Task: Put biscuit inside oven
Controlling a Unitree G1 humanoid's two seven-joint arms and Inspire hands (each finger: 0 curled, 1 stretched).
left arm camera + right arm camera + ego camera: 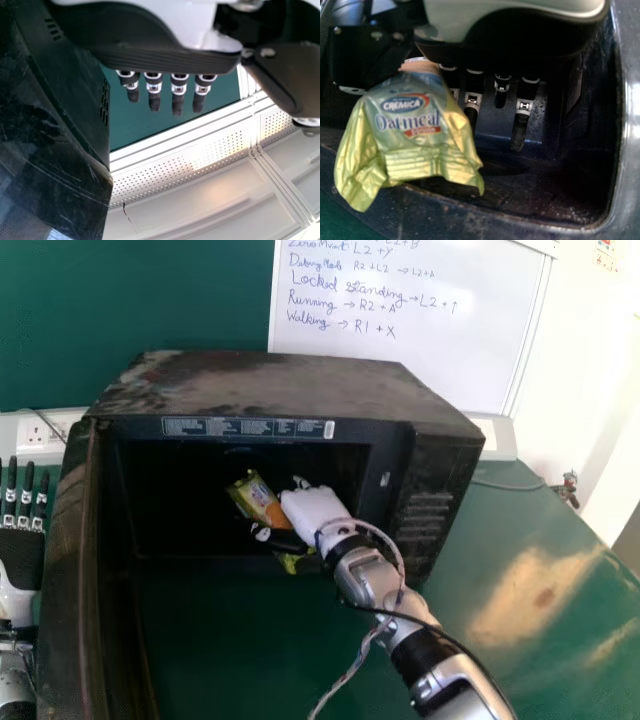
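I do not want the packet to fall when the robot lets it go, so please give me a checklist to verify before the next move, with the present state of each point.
1. Oven door open: ok, swung out at the left of the oven.
2. Right hand holding the biscuit packet: ok, between thumb and fingers.
3. Packet completely past the opening's lower edge: cannot tell; its near end appears around that edge.
4. Packet supported by the oven floor: cannot tell.
5. Left hand away from the opening: ok, outside, beyond the door.
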